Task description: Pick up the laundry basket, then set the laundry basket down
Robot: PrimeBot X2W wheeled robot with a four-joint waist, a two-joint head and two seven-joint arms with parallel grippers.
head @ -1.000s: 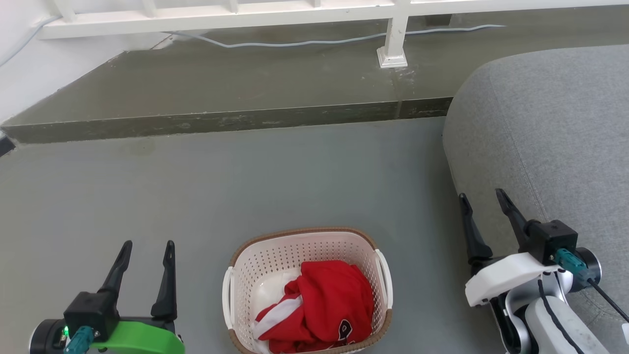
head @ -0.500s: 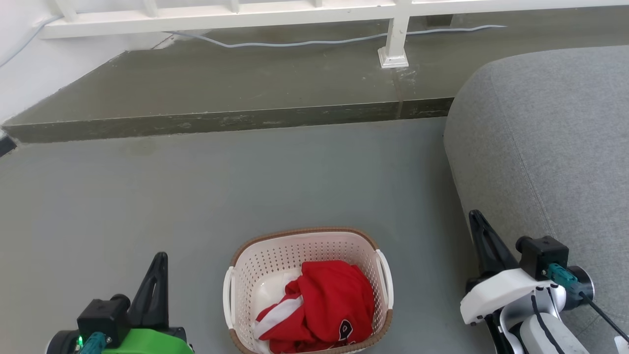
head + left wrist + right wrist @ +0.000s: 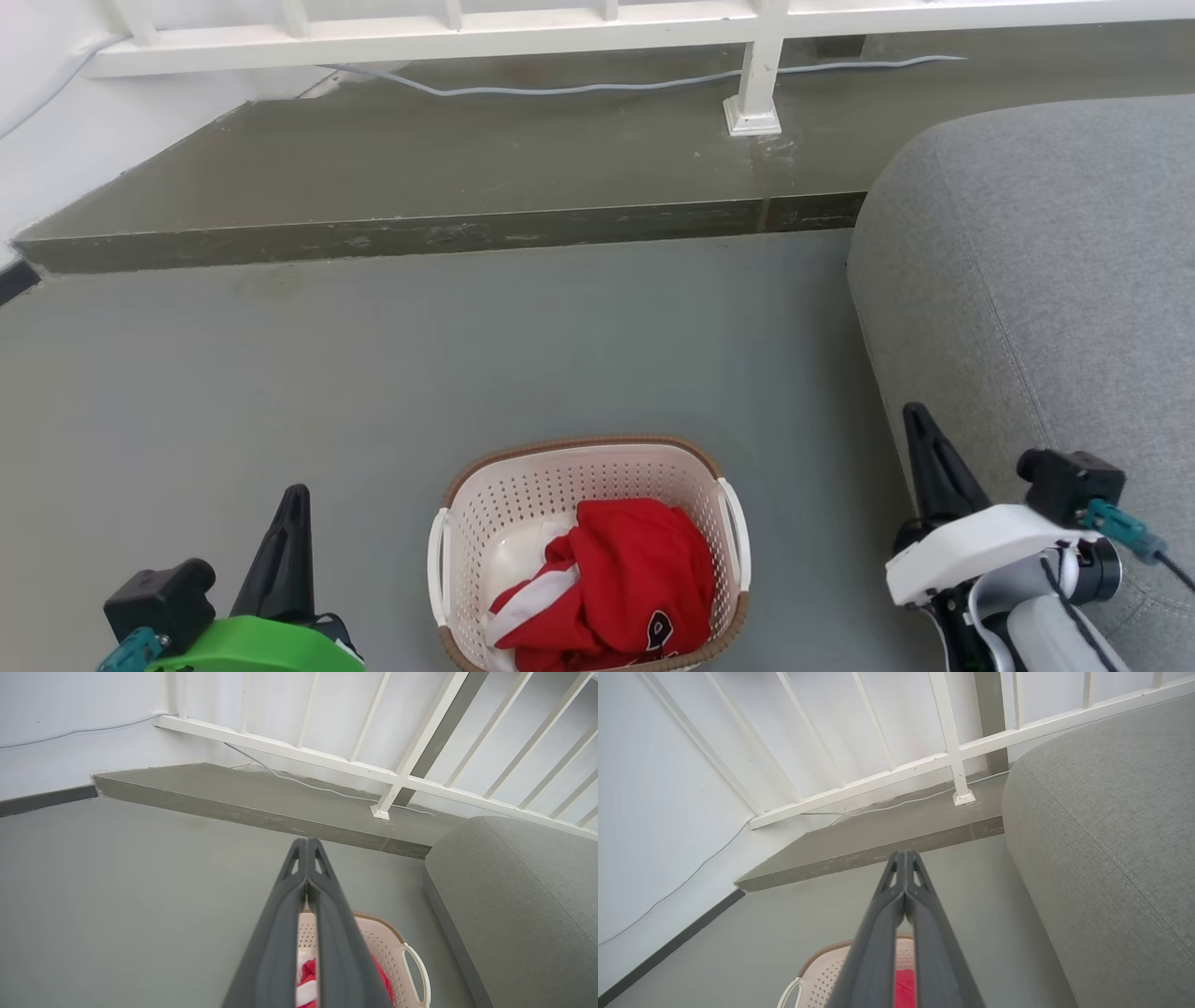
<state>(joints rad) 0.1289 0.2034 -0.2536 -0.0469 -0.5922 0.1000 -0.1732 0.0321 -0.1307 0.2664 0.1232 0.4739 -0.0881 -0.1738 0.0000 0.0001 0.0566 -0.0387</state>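
The left gripper and the right gripper each have their fingers pressed together tip to tip, with nothing held. Both bodies are cut off by the head view's lower edge. Between them, apart from both, the laundry basket stands on the grey floor, its near rim cropped. The red garment inside bears a small dark emblem too small to read. A grey sofa lies right. Beyond are a raised step, a pale cable and a white railing.
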